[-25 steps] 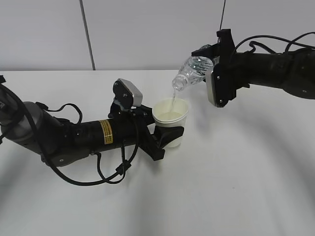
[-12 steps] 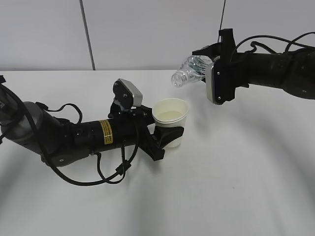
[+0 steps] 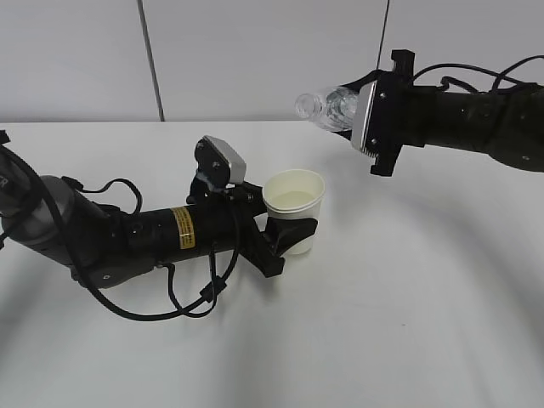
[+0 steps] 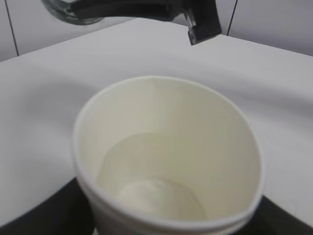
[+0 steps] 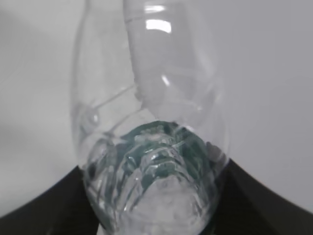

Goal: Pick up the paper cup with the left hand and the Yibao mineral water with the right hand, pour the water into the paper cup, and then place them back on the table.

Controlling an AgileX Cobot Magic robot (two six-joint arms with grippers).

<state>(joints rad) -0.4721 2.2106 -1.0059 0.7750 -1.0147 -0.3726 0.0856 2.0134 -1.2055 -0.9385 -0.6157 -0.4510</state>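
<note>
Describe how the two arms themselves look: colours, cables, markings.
Both arms are black and tubular, with loose black cables looping alongside. The black left arm with a yellow label sticker carries a silver-grey camera block near its wrist. The black right arm without a sticker has a flat silver-grey plate at its end effector.

You're looking at a plain white matte surface (image 3: pixel 408 323); the left arm (image 3: pixel 127 238) rests along it.

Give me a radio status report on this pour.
Left gripper shut on paper cup, water inside. Right gripper shut on bottle, roughly level, no stream. Nothing in the way.
</note>
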